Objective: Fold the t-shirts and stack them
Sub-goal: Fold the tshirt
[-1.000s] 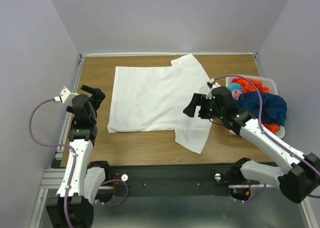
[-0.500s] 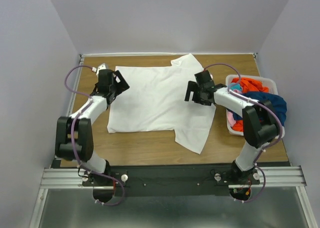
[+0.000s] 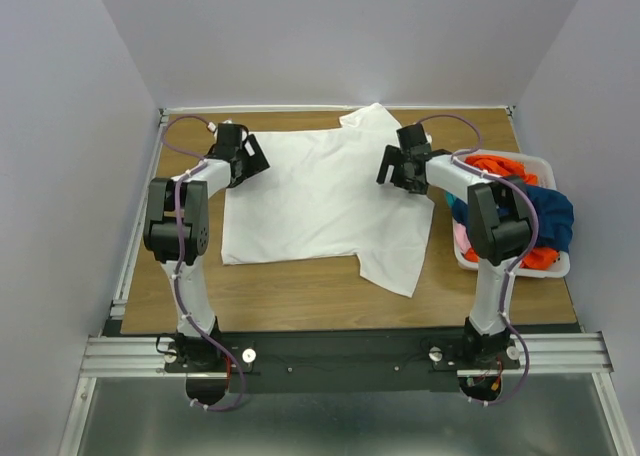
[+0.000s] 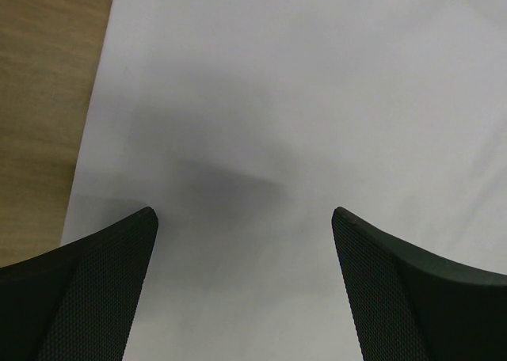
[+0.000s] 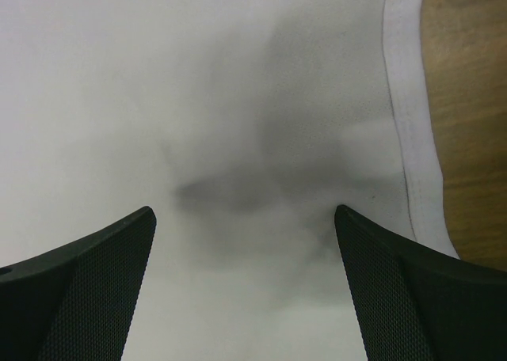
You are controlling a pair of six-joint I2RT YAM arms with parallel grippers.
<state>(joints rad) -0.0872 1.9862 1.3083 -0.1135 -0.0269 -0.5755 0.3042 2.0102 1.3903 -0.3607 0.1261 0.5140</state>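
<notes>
Where the tabletop (image 3: 300, 286) runs back to its far edge, a white shirt (image 3: 320, 201) lies spread flat across the middle. One sleeve points at the far edge and the other at the near edge. The left gripper (image 3: 255, 161) hangs over the shirt's far left corner, its fingers (image 4: 87, 290) spread wide with nothing between them. Its wrist view shows plain white cloth below and bare wood left of the cloth's edge. The right gripper (image 3: 388, 168) hangs over the shirt's right side, near the far sleeve, its fingers (image 5: 79, 290) likewise spread and holding nothing. Under them lies lightly rumpled cloth, with a stitched hem (image 5: 408, 123) at the right and wood beyond. Whether either gripper touches the cloth cannot be told. At the right edge stands a bin (image 3: 535, 161). It is heaped with an orange shirt (image 3: 497, 166), a dark blue shirt (image 3: 550, 221) draped over its right rim, and a pink shirt (image 3: 461, 238) by its left wall.
</notes>
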